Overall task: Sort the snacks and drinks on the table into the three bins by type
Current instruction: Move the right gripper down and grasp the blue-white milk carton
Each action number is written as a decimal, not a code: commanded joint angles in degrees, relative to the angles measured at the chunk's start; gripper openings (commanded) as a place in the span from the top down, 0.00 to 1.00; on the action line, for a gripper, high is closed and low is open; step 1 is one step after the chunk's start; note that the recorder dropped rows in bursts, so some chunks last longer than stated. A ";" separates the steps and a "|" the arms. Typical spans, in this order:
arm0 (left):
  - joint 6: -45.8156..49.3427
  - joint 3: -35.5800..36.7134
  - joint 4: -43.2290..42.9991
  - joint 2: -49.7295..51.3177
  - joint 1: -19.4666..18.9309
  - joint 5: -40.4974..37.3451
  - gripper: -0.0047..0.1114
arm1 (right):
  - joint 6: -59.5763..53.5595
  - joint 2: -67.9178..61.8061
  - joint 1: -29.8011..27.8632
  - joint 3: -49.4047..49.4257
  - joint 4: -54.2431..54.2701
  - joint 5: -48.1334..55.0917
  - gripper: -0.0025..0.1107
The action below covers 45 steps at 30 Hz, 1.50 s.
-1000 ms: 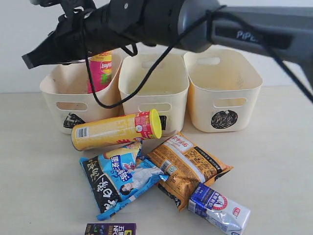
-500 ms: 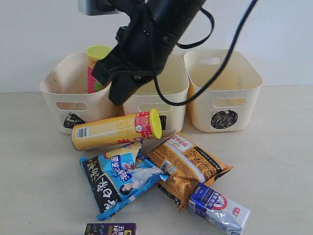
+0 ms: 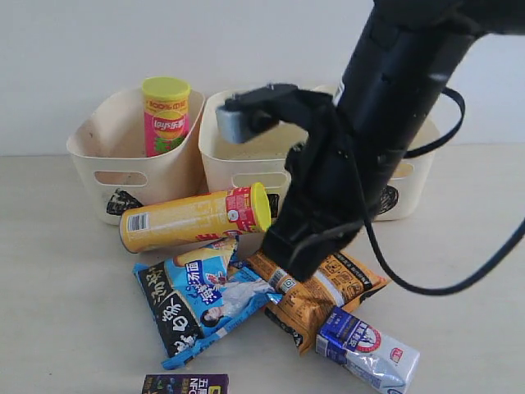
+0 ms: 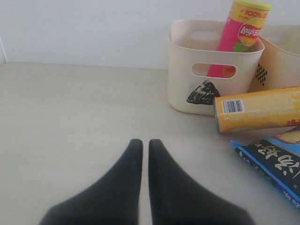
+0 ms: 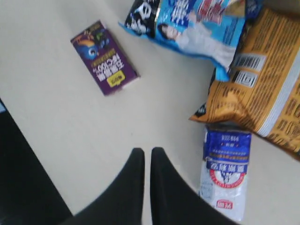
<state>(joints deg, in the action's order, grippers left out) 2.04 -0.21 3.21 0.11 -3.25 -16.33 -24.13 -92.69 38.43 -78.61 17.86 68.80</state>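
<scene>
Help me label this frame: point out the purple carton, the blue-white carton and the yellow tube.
Purple carton (image 5: 104,57): right wrist view, middle of its front face.
Blue-white carton (image 3: 367,349): exterior view, middle of its upper face.
Yellow tube (image 3: 184,220): exterior view, middle of its side.

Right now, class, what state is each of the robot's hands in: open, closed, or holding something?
Left hand: closed, holding nothing.
Right hand: closed, holding nothing.

Pink-green tube (image 3: 166,115), red-banded yellow tube (image 3: 184,220), blue-black-white bag (image 3: 197,300), orange-brown bag (image 3: 328,286), blue-white carton (image 3: 365,349), purple carton (image 5: 104,57), cream bins (image 3: 98,156) with black scribbles.
</scene>
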 commanded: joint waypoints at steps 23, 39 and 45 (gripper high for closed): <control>-0.24 0.21 -0.06 -0.11 0.01 0.34 0.93 | -3.42 -3.14 -9.95 20.83 -3.22 -16.55 0.31; -0.24 0.21 -0.06 -0.11 0.01 0.24 0.93 | -2.63 -11.79 -9.95 20.81 -3.23 -24.43 0.50; -0.24 0.21 -0.06 -0.11 0.01 0.24 0.93 | -2.33 -10.50 -9.95 20.49 -3.08 -22.47 0.97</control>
<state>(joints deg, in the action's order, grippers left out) 2.04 -0.21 3.21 0.11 -3.25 -16.33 -26.46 -104.60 28.69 -57.79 14.64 45.10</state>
